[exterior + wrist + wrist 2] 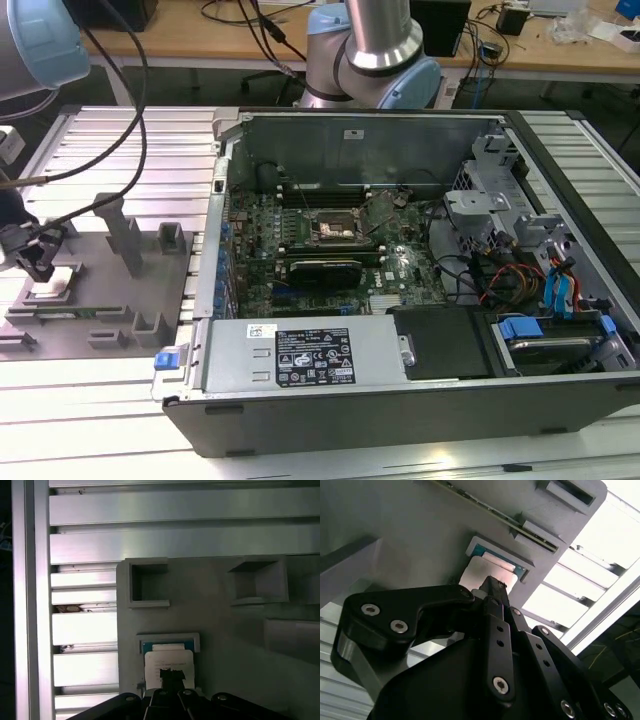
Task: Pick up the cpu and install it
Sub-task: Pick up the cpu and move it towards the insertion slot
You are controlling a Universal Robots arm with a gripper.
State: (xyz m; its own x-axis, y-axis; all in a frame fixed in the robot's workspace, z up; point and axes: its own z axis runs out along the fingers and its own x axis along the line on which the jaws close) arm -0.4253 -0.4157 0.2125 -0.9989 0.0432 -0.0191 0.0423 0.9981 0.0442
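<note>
Hovering at the exterior view's left, the claw sits right over the cpu. The cpu lies flat in a shallow nest on the grey fixture plate, which rests on the ribbed metal worktop.

In the first wrist view we see the cpu pale and square, with a green edge showing at one side of its nest. The claw is dark over the near part of the cpu's top. In the second wrist view the claw looks narrow, its black fingers drawn together to a single tip above the cpu. We cannot tell whether the tip touches the cpu or just clears it. The cpu is not lifted.

The open PC case stands on the worktop to the exterior view's right of the plate, well apart from the claw. Its socket is a dark square with a metal frame, near the middle of the board. The arm's base rises behind the case.
</note>
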